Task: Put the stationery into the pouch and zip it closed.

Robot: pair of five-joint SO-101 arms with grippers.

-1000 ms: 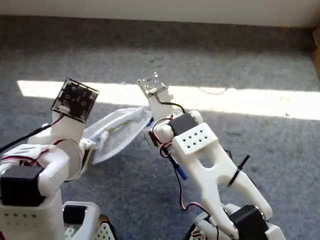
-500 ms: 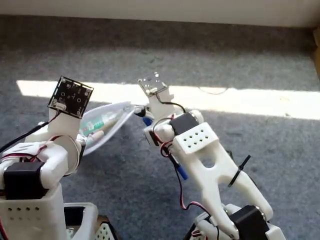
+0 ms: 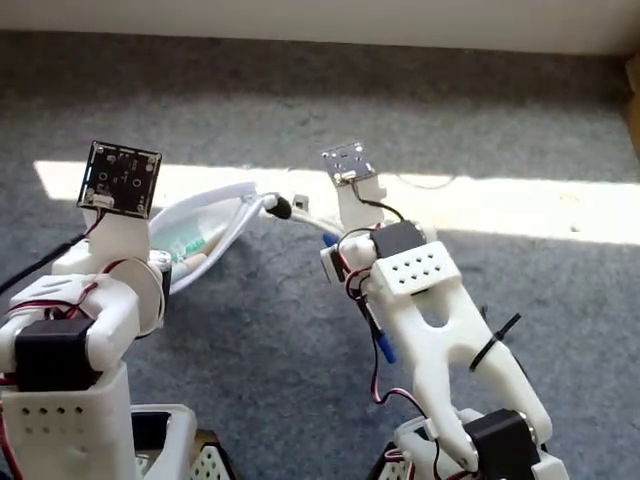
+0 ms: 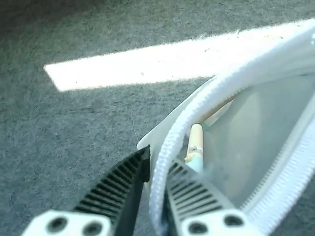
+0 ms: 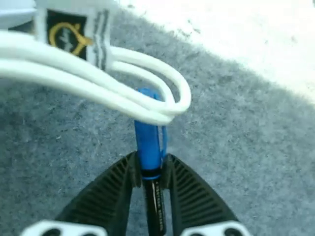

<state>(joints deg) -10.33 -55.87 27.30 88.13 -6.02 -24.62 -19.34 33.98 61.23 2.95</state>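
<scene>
Both grippers are closed on something. The left gripper pinches the white zipper edge of the clear plastic pouch, which sits over the grey carpet with stationery inside. The right gripper clamps a blue-capped pen, its tip at the pouch's white cord loop.

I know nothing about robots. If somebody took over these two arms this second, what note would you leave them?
Left gripper: shut on the zipper edge of the translucent white zip pouch.
Right gripper: shut on a blue pen, whose end crosses the pouch's white cord loop.
Done: a cream-and-teal stick-shaped item lies inside the pouch.
Left: blue pen goes in, then zip the open pouch closed.
</scene>
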